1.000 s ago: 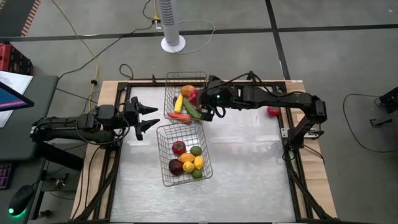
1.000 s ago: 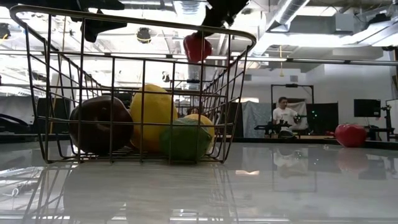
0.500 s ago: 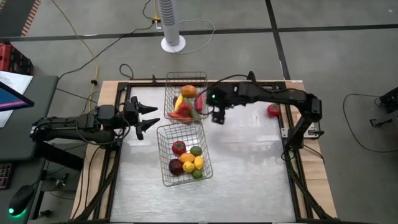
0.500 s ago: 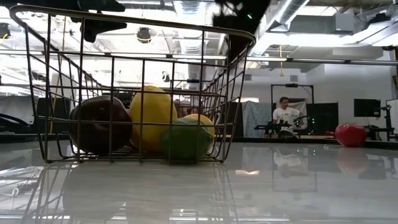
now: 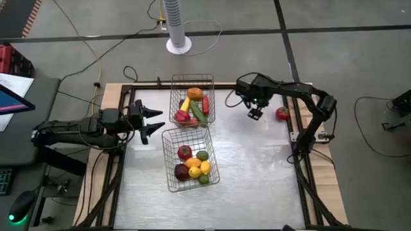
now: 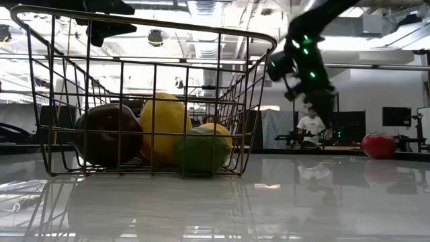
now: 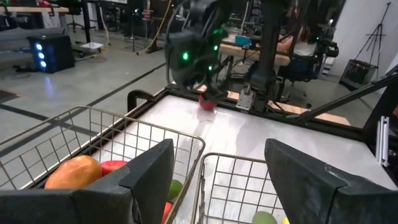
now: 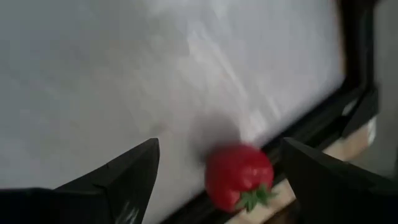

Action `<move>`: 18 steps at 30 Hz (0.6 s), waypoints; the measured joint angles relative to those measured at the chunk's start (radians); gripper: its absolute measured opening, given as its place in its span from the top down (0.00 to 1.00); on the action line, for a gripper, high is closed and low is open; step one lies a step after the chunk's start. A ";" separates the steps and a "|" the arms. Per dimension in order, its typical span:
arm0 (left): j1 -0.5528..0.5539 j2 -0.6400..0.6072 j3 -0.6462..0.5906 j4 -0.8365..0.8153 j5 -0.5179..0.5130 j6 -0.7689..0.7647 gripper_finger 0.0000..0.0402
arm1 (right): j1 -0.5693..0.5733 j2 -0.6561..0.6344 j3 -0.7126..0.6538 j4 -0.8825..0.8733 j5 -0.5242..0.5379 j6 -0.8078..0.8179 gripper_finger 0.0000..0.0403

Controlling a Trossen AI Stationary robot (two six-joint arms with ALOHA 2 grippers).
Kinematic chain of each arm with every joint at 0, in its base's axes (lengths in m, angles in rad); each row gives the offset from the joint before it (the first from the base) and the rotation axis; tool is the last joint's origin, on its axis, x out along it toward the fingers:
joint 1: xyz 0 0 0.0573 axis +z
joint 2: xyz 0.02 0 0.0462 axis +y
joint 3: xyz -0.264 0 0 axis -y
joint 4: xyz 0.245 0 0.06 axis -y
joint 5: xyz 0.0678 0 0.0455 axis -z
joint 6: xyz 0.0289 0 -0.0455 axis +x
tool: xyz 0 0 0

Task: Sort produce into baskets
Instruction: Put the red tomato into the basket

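Tomato [image 5: 282, 114] sits at the counter's [image 5: 257, 167] edge; my right gripper [image 5: 255, 114], jaws released and empty, could nudge it off.

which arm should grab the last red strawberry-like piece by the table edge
Right. The right gripper hangs open beside the red strawberry-like piece, which lies between its fingers in its wrist view. The left gripper waits across the table, beyond both silver wire baskets.

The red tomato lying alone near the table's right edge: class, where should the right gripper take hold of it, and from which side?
Grip the red tomato across its round middle, coming from above: its side by the frame looks cramped. The open right gripper hovers nearby.
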 joint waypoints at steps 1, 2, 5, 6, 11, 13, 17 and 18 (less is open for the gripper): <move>0.000 0.000 0.000 0.000 0.000 0.004 0.40 | -0.018 0.000 -0.030 -0.001 0.010 0.011 0.11; 0.000 0.000 0.000 0.000 0.000 0.007 0.40 | -0.038 0.001 -0.056 -0.003 0.020 0.017 0.11; 0.000 0.000 0.000 0.001 -0.001 0.014 0.40 | -0.093 0.003 -0.126 -0.004 0.072 0.020 0.11; 0.000 0.000 0.000 0.001 -0.002 0.015 0.40 | -0.110 0.003 -0.143 -0.002 0.093 0.023 0.11; 0.000 0.000 0.000 0.001 -0.002 0.007 0.40 | -0.178 0.003 -0.194 -0.001 0.101 0.105 0.11; 0.000 0.000 0.000 0.001 -0.003 0.007 0.40 | -0.190 0.003 -0.218 -0.004 0.109 0.117 0.10; 0.000 0.000 0.000 0.000 -0.004 0.007 0.40 | -0.214 0.003 -0.264 0.001 0.120 0.142 0.10; 0.000 0.000 0.000 -0.002 -0.005 0.007 0.40 | -0.218 0.003 -0.276 0.003 0.104 0.149 0.10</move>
